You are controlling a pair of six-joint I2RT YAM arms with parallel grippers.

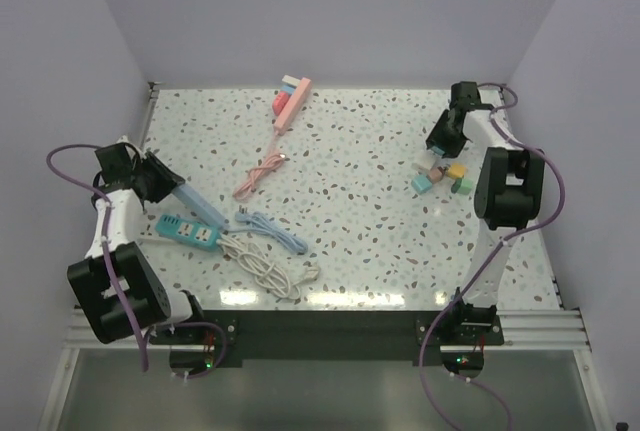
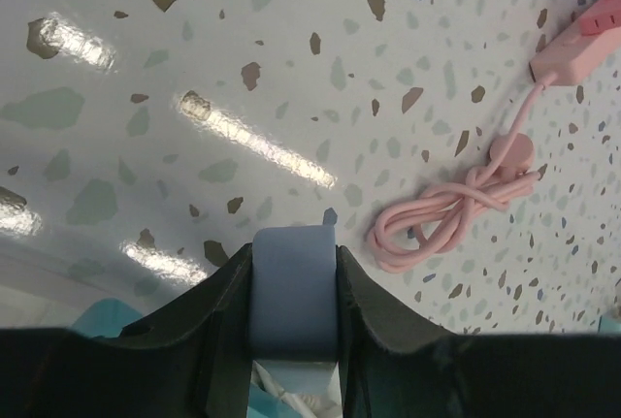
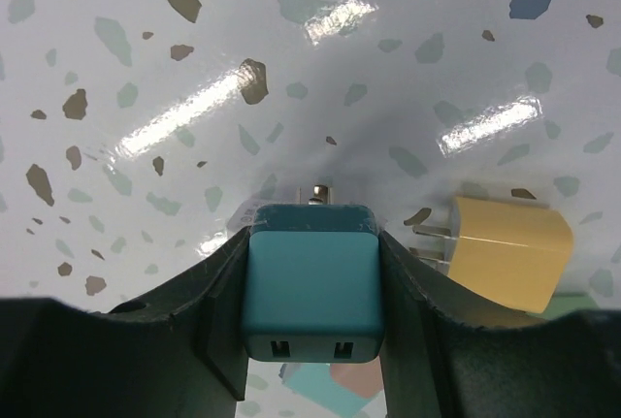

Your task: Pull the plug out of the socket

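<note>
My left tool (image 2: pixel 293 251) is clamped on the end of a blue power strip (image 2: pixel 291 297), one finger pressed against each side. My right tool (image 3: pixel 312 241) grips a teal plug (image 3: pixel 310 277) by its flanks, with the bare metal prongs pointing at the speckled desk (image 3: pixel 146 69) and in no socket. The plug and the strip are well apart, at opposite sides of the desk. Just beside the plug lies a yellow plug (image 3: pixel 505 248). Out past my left tool, a pink power strip (image 2: pixel 577 45) trails its coiled pink cord (image 2: pixel 451 214).
</note>
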